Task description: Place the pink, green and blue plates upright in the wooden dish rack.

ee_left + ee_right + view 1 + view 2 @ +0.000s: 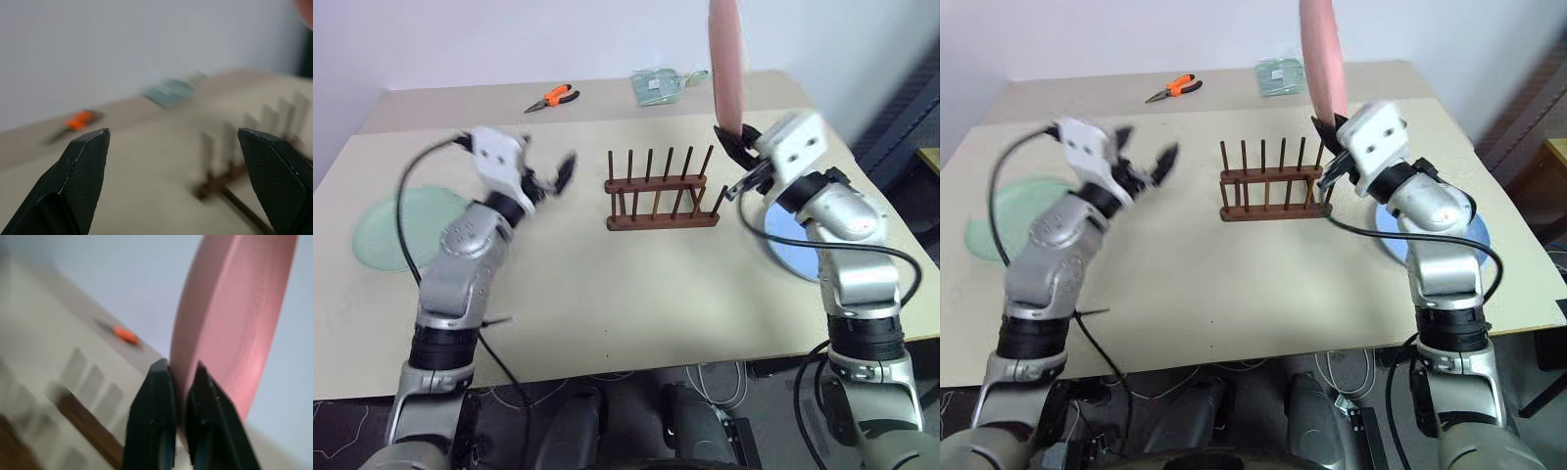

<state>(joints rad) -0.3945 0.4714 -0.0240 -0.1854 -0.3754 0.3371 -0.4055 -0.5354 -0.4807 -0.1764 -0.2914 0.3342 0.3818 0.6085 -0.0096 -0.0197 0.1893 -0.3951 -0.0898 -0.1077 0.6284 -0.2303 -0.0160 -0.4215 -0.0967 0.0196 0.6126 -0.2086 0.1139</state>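
The right gripper [178, 382] is pinching the pink plate [726, 59] by its lower rim, fingers nearly closed, the plate standing on edge above it. With so small a hold the plate could be swinging or slipping, or catching a peg on the way down. The wooden dish rack [662, 204] is sitting just left of that gripper, no plate in it yet. The left gripper [551, 177] is hanging wide open, holding nothing, left of the rack. The green plate [386, 235] is lying flat at far left; the blue plate [790, 247] is lying flat under the right arm.
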